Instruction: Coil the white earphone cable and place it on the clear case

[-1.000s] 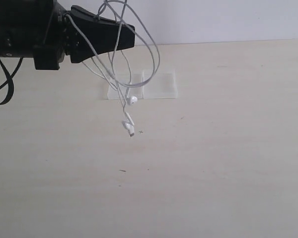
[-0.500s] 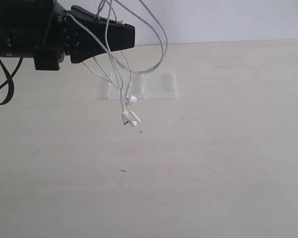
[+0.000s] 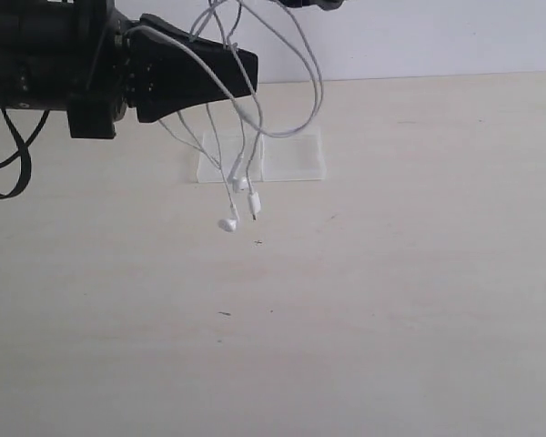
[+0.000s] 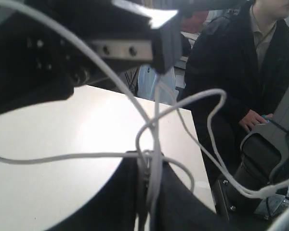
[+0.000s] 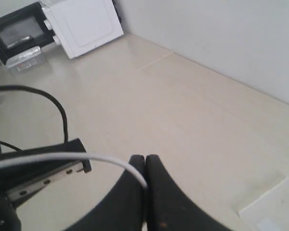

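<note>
Shift: left gripper (image 3: 246,71) has slid a bit toward the clear case (image 3: 291,157) since the earlier frame. The dangling ends have swung apart, and the right gripper (image 3: 314,4) now peeks in at the top edge of the ext. view.
Left pincer: fingers pressed together, pinching several strands of the white earphone cable (image 4: 155,120) at the tips.
Right pincer: pads (image 5: 154,166) pressed tight, one strand running in between them, so it is nipped there too.
Cable pos.: all airborne, strung between both grippers in loose loops. Earbuds (image 3: 228,223) and plug (image 3: 254,204) hang above the table (image 3: 391,300), just in front of the case and not on it.
Case pos.: flat on the table, near the back wall, nothing resting on it yet.
Risk 1: loops are uneven and slack. If either grip eases, the coil likely springs open and spills off the case.
Risk 2: swinging earbuds could land beside the case, not on it, if lowered w/o settling.
Risk 3: the case looks light and slick, so a dragged strand may nudge it.
Materials: cable is thin, smooth, springy wire. Buds are small glossy rounded plastic. Case is see-through, flat, two square halves. Tabletop is pale matte wood-look.
</note>
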You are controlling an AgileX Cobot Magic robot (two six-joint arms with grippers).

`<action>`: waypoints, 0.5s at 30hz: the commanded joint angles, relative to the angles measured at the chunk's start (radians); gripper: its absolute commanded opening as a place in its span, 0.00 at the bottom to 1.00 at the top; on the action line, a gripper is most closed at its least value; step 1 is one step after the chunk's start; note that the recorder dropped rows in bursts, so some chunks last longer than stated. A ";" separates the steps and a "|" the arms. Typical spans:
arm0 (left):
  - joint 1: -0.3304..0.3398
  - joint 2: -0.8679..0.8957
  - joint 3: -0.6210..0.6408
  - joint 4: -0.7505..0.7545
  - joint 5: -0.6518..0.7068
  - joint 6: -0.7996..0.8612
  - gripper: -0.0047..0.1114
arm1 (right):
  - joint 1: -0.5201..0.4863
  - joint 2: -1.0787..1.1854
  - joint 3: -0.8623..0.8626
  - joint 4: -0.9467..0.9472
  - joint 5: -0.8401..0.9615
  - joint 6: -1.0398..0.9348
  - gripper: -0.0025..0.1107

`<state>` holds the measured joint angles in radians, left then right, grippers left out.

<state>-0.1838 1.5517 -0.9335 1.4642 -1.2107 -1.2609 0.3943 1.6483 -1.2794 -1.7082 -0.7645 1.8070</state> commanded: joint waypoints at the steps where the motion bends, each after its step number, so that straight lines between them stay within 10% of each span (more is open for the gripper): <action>1: -0.003 -0.005 -0.001 -0.048 -0.010 0.005 0.04 | 0.002 0.008 -0.007 -0.036 0.008 0.032 0.09; 8: -0.003 -0.005 -0.001 -0.086 -0.010 0.004 0.04 | 0.002 0.008 -0.007 -0.036 -0.020 0.057 0.46; 15: 0.009 -0.005 -0.001 -0.127 -0.010 -0.002 0.04 | -0.002 0.000 -0.007 -0.036 -0.034 0.087 0.62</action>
<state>-0.1818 1.5517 -0.9335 1.3597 -1.2107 -1.2609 0.3943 1.6565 -1.2794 -1.7440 -0.7999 1.8759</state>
